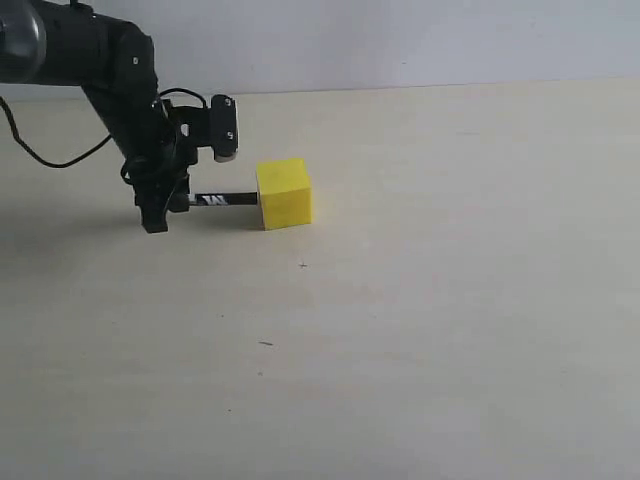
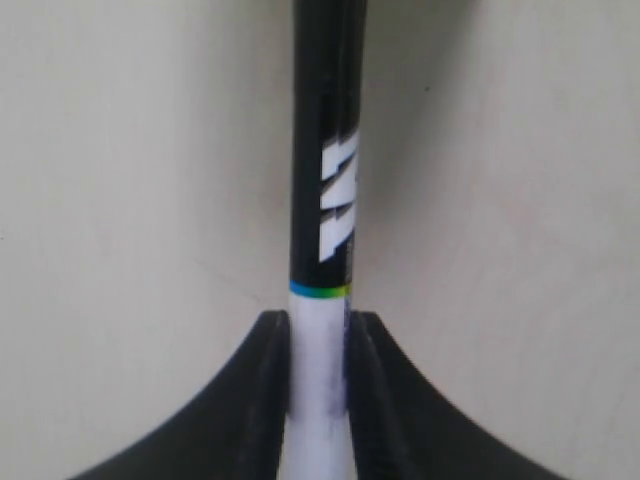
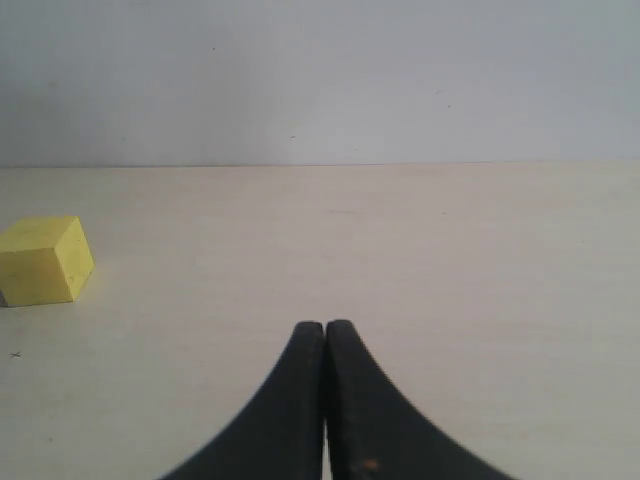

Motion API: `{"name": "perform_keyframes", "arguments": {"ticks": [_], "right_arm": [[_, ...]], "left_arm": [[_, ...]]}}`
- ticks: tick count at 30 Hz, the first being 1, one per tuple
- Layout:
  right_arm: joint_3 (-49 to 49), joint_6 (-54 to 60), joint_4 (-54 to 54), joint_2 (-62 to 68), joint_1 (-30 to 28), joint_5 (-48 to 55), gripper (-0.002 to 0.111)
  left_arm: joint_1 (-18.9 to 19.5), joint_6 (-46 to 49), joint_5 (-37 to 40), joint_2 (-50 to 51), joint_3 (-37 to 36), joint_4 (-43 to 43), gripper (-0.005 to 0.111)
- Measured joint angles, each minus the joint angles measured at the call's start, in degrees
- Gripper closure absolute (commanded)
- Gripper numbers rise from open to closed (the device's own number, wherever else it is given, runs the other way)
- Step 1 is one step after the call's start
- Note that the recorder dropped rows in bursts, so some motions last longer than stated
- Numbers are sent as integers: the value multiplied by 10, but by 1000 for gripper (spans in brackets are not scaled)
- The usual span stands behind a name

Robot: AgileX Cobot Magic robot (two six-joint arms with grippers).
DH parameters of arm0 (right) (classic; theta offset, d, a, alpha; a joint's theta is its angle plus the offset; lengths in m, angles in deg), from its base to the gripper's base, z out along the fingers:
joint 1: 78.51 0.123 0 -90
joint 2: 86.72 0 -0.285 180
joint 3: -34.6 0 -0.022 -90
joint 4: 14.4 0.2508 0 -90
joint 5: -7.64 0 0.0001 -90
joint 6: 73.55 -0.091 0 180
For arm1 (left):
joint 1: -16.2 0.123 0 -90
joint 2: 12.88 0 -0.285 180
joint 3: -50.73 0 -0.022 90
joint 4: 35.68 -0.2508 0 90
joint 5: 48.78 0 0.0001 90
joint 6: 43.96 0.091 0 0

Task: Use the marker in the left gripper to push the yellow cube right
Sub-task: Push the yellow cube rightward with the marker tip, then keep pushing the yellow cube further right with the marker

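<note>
Pale beige tabletop [image 1: 420, 330], marker [image 1: 225, 199] with white barrel and black lettered end clamped in left gripper [image 1: 160, 205], long axis level, poking out to the right, tip meeting yellow cube [image 1: 284, 193] just ahead, right gripper [image 3: 325, 335] pinched closed

Thick matte-black robot arm [image 1: 100, 60], left, with loose black cables [image 1: 62, 165] and a grey-tipped black camera block [image 1: 223, 125] beside its black two-fingered left claw [image 1: 155, 215] — right claw [image 3: 325, 330] equally black, fingers curved.

On the table [image 1: 450, 300], the marker [image 1: 225, 199] reaches from the left gripper [image 1: 165, 212] rightward to the cube [image 1: 284, 193].
</note>
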Motion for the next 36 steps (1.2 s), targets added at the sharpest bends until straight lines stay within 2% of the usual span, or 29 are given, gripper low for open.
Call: {"name": "perform_keyframes", "arguments": {"ticks": [12,19,31,36], "right_arm": [[0,0,0,0,0,0,108],[0,0,0,0,0,0,108],[0,0,0,0,0,0,108],[0,0,0,0,0,0,108]], "left_arm": [[17,-39,-4,0,0,-28,107],[-16,-43,-59,0,0,-17,107],[-13,-94,-23,0,0,-54,107],[-41,-97,-16,0,0,-39,107]]}}
